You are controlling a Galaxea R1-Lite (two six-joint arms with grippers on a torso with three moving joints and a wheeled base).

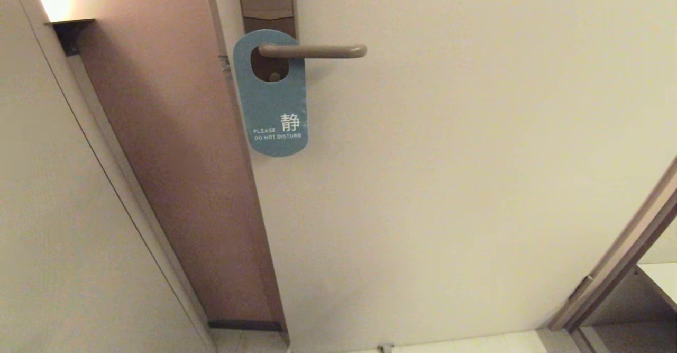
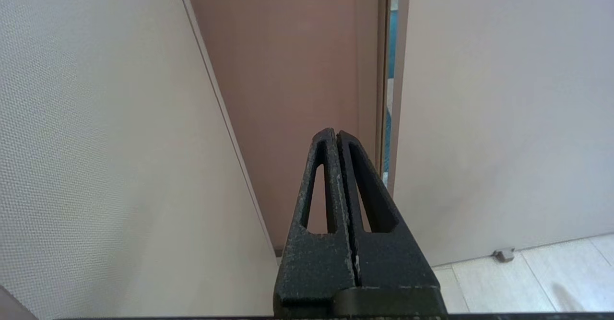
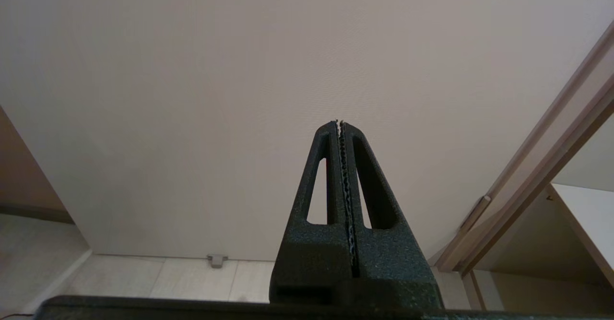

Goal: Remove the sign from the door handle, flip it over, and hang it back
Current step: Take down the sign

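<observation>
Blue sign (image 1: 272,96) hangs on door handle (image 1: 312,51), reads "PLEASE DO NOT DISTURB". Left gripper (image 2: 335,134) and right gripper (image 3: 340,123): fingers pressed together, empty.

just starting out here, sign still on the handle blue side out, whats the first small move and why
Probably raise one arm toward the sign and open its gripper. The sign hangs untouched on the door handle, while the left gripper and right gripper sit shut, low, far from it.
</observation>
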